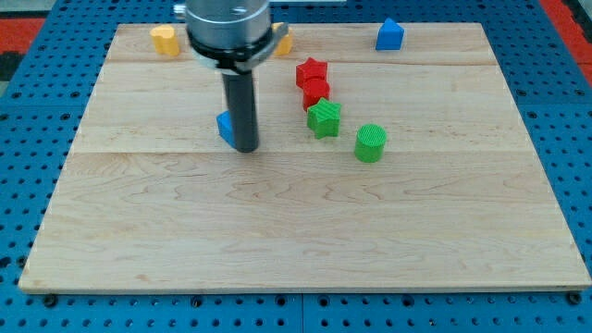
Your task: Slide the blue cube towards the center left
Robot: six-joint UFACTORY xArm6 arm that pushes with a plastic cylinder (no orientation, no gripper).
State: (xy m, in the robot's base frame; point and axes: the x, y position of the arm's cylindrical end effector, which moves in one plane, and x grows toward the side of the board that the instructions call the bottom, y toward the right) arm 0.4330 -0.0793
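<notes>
In the camera view, the rod's tip [246, 148] is sitting on the wooden board [305, 250], touching or just beside the blue cube [225, 127], on the cube's right side toward the view's right. There are no fingers to report: the arm is ending in a plain dark rod, so nothing is opening or closing.

The blue cube is lying left of the board's middle, somewhat toward the view's top. Judging from this, the slide looks partly done; the cube is appearing to need further travel toward the view's left and slightly toward the view's bottom before it is sitting at the centre left. The tip is standing on the correct side for pushing that way.

Only a small blue sliver of the cube is showing, since the rod is hiding most of it; its shape cannot be confirmed from here.

Right of the blue cube, a red star [312, 71], a second red block [316, 92], a green star [324, 118] and a green cylinder [371, 142] are clustering. Farther toward the view's top, a yellow block [165, 39], an orange block [282, 41] and another blue block [389, 35] are resting.
</notes>
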